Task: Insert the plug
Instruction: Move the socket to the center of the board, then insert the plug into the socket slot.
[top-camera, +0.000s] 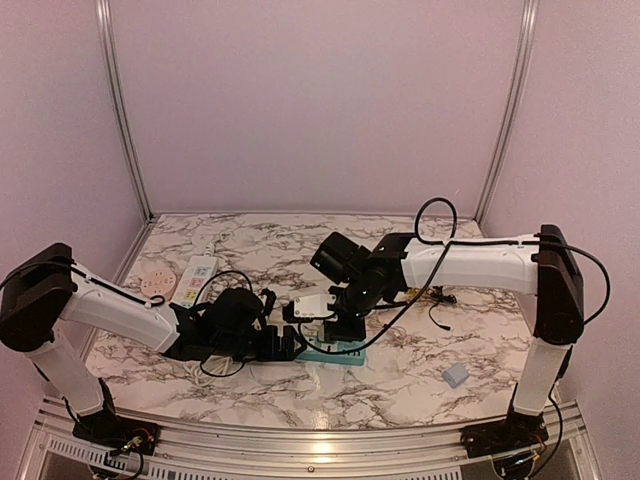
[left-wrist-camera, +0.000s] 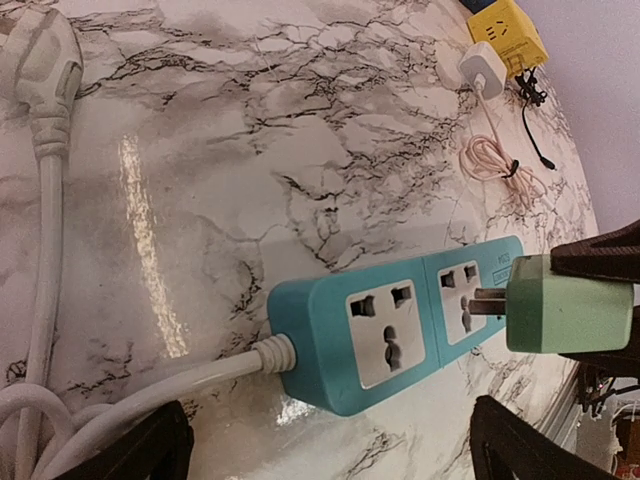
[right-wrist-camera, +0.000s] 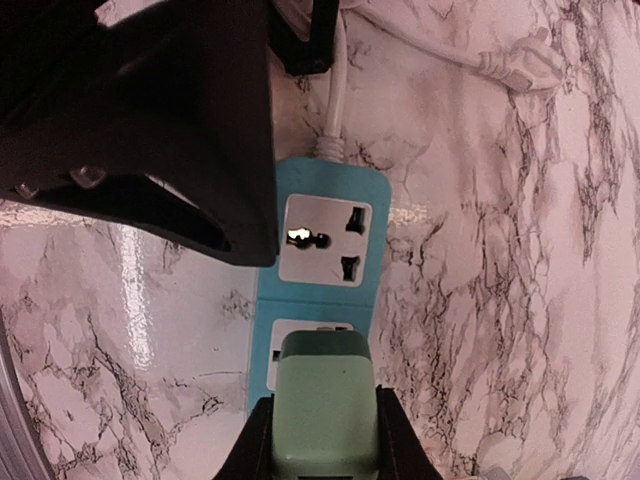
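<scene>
- My right claw (right-wrist-camera: 325, 452) is clamped on the pale green, boxy plastic plug (right-wrist-camera: 322, 400), one finger on each flank.
- My left claw (top-camera: 285, 342) stands spread wide and holds nothing. It hovers low at the cable end of the teal plastic two-socket power strip (left-wrist-camera: 330, 330).
- The plug is over the strip's outer socket (left-wrist-camera: 462, 300), the one away from the white cable (left-wrist-camera: 150, 395). Its two flat metal blades (left-wrist-camera: 488, 300) are still short of the slots and are bare between plug body and socket face, so I judge it not seated.
- The step in hand is lining the plug up over the socket. The next move calls for a straight press along the blades, keeping the plug square to the socket face.
- The strip lies loose on the marble-patterned bench (left-wrist-camera: 300, 130) and may slide under that push, so closing my left claw on its body would brace it.
- The strip lies close to the near edge of the bench, and its outer end points to the right, with open bench beyond it.
- My left arm looms dark just beside the inner socket (right-wrist-camera: 322, 238), which leaves a tight gap between my two claws.
- Toward the back the bench lies open, apart from a white power strip, a pink disc, a small white charger (left-wrist-camera: 482, 68) and a yellow plug adapter, all well apart from the teal strip.
</scene>
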